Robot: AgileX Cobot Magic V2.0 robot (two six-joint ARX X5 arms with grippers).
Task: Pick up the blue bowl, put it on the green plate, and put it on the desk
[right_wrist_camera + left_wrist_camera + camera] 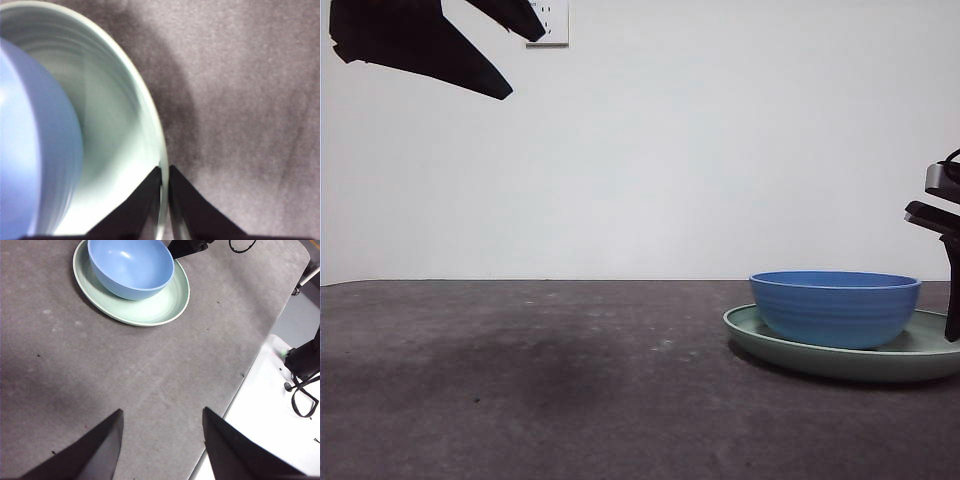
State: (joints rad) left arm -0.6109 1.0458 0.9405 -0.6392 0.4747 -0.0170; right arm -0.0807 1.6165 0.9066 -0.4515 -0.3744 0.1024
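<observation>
The blue bowl (835, 308) sits upright in the green plate (840, 364), which lies on the desk (520, 380) at the right. My right gripper (952, 300) comes down at the plate's right edge. In the right wrist view it (165, 186) is shut on the plate's rim (150, 125), with the bowl (35, 140) close beside it. My left gripper (162, 440) is open and empty, well above the desk and away from the plate (160, 305) and bowl (131, 267). In the front view it (510, 55) hangs at the top left.
A white wall socket (548, 22) is on the back wall. In the left wrist view the desk's edge (235, 395) runs past a white surface (260, 430) with black cables (302, 400) on it.
</observation>
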